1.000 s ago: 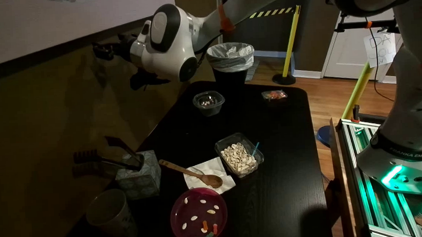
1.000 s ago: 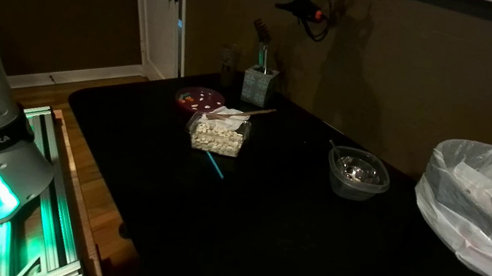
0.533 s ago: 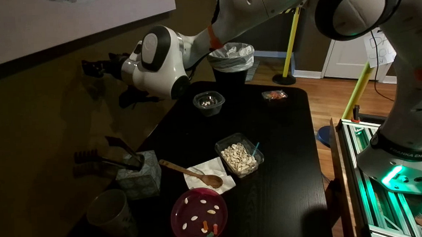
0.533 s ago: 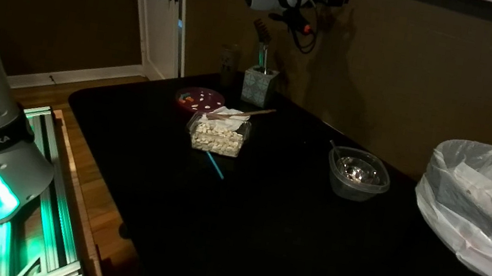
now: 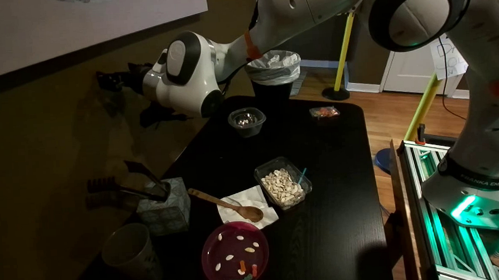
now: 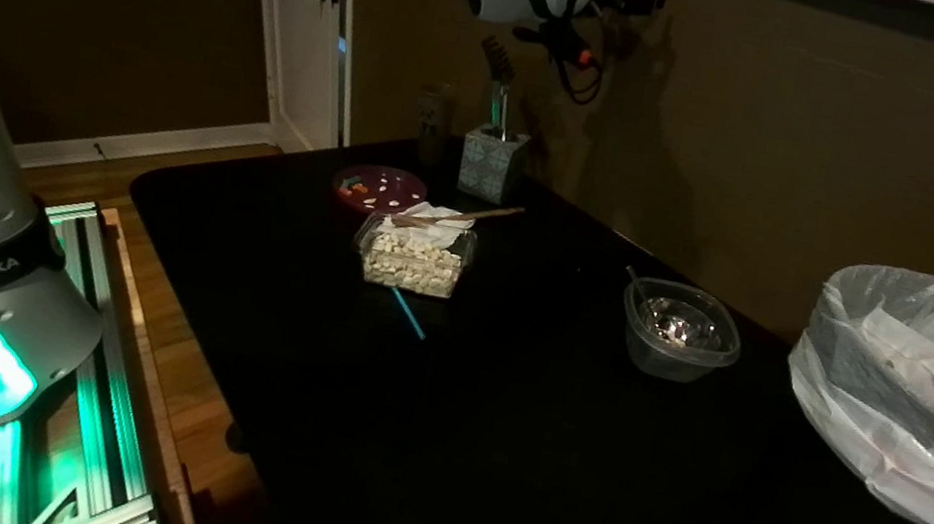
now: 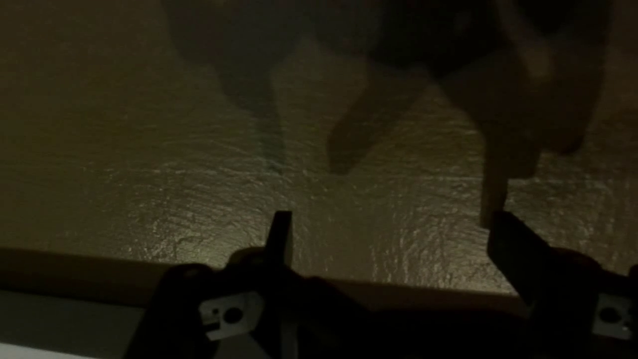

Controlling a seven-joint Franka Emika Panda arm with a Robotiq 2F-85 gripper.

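Tool (image 6: 653, 1) nr wall (image 6: 801, 165); purple plate (image 6: 369, 172) + box (image 6: 488, 167) on blk tbl (image 6: 499, 417).

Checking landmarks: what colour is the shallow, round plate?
The plate is dark magenta, clearest in an exterior view.

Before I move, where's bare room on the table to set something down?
The widest bare patch lies between the blue stick, plastic tub and candy pack. Another runs from the plate to the table edge facing the robot base. Crowded: spoon, napkin and plate, with the seed box, tissue box and cup close by.
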